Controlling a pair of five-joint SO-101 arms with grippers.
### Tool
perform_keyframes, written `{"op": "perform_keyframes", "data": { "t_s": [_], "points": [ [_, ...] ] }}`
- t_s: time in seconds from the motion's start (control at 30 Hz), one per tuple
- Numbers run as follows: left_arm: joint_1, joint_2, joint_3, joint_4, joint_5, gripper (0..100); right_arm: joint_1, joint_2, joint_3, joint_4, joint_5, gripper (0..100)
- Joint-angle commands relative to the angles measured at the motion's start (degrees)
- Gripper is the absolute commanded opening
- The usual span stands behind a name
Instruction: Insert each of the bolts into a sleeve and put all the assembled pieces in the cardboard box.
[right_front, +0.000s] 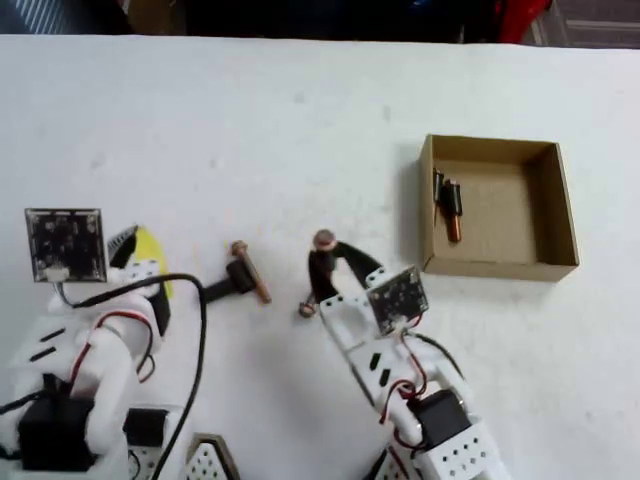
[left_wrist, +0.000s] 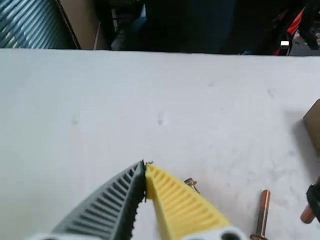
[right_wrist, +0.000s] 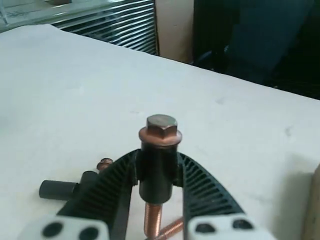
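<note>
Now, right tool (right_wrist: 157, 156) tight around smooth black sleeve (right_wrist: 156, 175), copper hex bolt (right_wrist: 161, 128) inside; ribbed left tool (left_wrist: 145, 171) closed.

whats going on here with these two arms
The right arm's black gripper is shut on a black cylindrical sleeve with a copper-coloured hex-head bolt pushed through it, held upright a little to the left of the brown cardboard box. Two assembled sleeve-and-bolt pieces already lie in the box. Two loose copper bolts and two spare black sleeves lie on the white table between the arms. The left arm's grey-and-yellow gripper is shut on nothing.
</note>
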Motion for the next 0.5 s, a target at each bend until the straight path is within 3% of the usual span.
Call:
{"op": "perform_keyframes", "data": {
  "t_s": [0.0, 0.33, 0.47],
  "points": [
    [-0.5, -0.1, 4.8, -0.3, -0.5, 2, 2.9, -0.8, -0.8, 0.5, 0.3, 1.6],
    [-0.1, -24.4, 23.9, 0.2, -0.4, 2, 7.8, -0.7, -13.6, 14.6, -3.1, 1.6],
    [-0.1, -26.2, 29.7, 0.2, -0.4, 2, 10.1, -0.7, -18.9, 18.7, -3.3, 1.6]
  ]
}}
